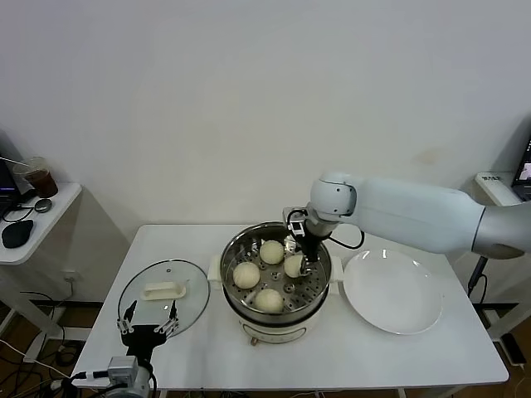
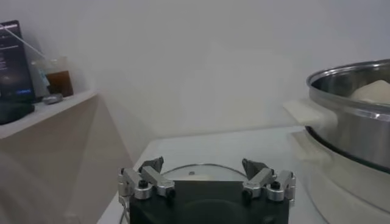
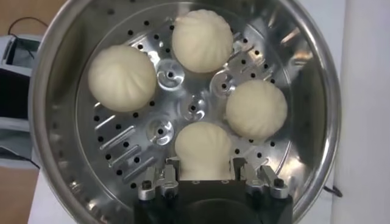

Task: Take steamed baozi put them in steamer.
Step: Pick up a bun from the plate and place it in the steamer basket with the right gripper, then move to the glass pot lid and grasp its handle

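The steamer stands mid-table, a shiny pot on a white base, with several steamed baozi on its perforated tray. My right gripper reaches down into the pot's right side and is shut on one baozi, which rests low on the tray. The other buns lie free around the tray's centre. My left gripper hangs open and empty at the table's front left, by the near edge of the glass lid. The left wrist view shows the steamer from the side.
A round glass lid with a white handle lies flat to the left of the steamer. To the steamer's right is a bare white plate. A side table with a cup stands at far left.
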